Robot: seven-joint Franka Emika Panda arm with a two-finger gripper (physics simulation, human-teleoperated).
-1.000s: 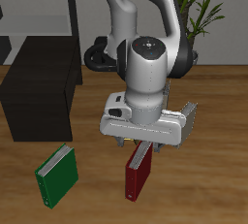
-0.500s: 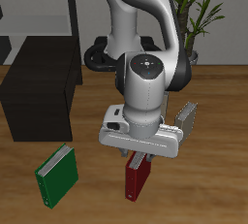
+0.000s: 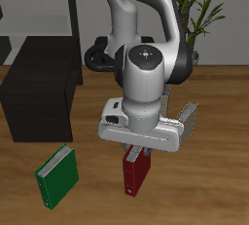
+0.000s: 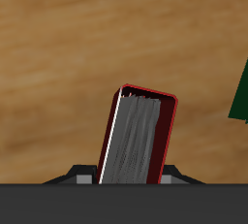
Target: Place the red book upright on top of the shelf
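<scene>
Clamped now on the red book at lower centre of the exterior frame, gripper with jaws closed on its top end; book raised and tilted since a second ago, clear of the green book. Next, presumably: carry toward the black shelf, upper left

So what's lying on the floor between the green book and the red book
Nothing: in the exterior view, the stretch between the green book and the red book is bare wooden surface. The gripper sits at the red book's top.
</scene>
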